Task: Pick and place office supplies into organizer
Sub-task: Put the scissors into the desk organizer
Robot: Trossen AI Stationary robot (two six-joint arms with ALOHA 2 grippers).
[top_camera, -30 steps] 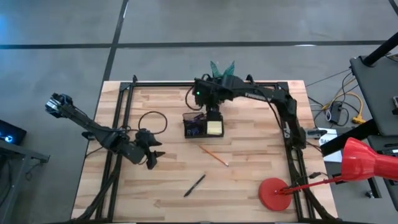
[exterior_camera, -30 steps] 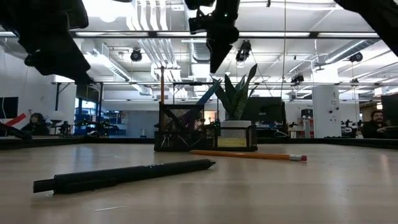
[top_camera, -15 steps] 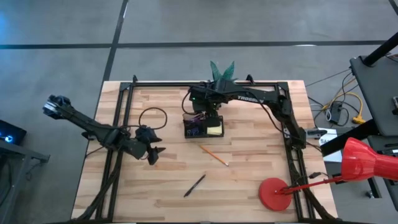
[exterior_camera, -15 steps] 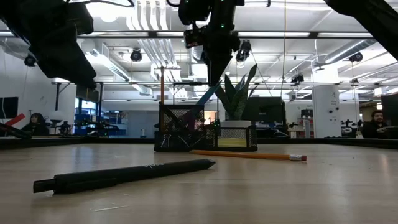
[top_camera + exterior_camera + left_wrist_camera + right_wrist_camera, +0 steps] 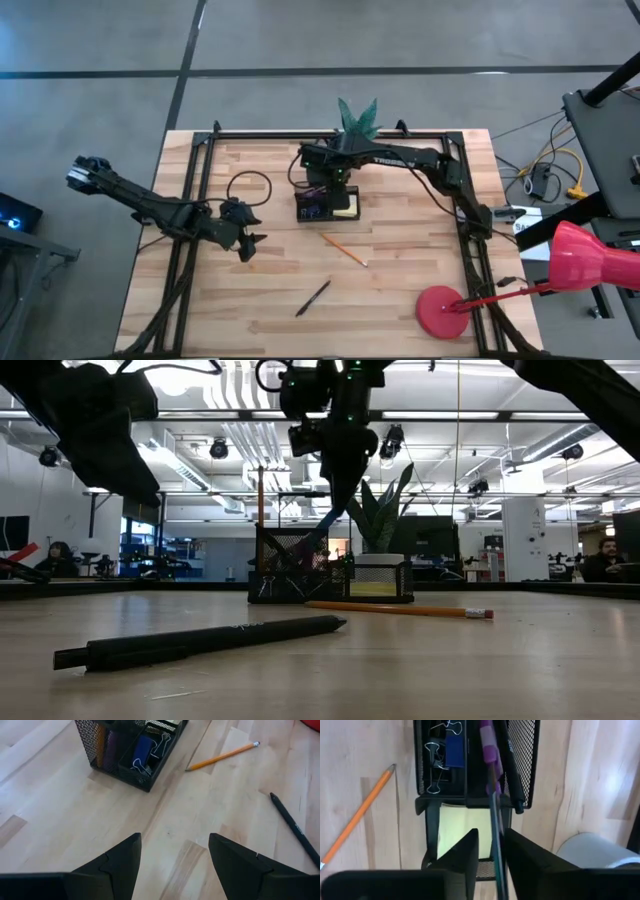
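Organizer (image 5: 326,203): black wire-mesh box, rectangular, several compartments, sits on pale wood-plank table (image 5: 400,300) just 12 o'clock of table centre. In right wrist view the mesh walls show clearly; yellow pad (image 5: 452,827) lies flat in one low compartment, silver-wire binder clips (image 5: 436,767) w/ a blue one (image 5: 453,750) in another, purple-handled scissors (image 5: 490,747) in the taller section beside a dark pen.

Right gripper (image 5: 338,178) hangs directly over organizer, fingers (image 5: 465,857) nearly closed on a thin dark-greenish blade of the purple-handled scissors; their handles dip into the tall compartment. Can't see if they touch bottom. In low view gripper (image 5: 335,455) is a dark silhouette against ceiling lights, detail lost.

Left gripper (image 5: 245,240) at 9 o'clock of centre, above bare wood, fingers (image 5: 117,862) part open, holding nothing.

Loose on table: orange pencil (image 5: 344,249), slim hex-looking shaft w/ eraser end, at 5 o'clock of organizer, near it. Black pen (image 5: 313,297), matte cylinder, at 6 o'clock, well apart. In left wrist view the pen (image 5: 295,830) is cut off at frame edge.

Green spiky plant (image 5: 357,116) at 12 o'clock of organizer, pot mostly hidden under right arm. Red disc (image 5: 441,311) at 4 o'clock corner, w/ red cone (image 5: 585,258) off table edge. Black cable loop (image 5: 245,190) at 9 o'clock of organizer.
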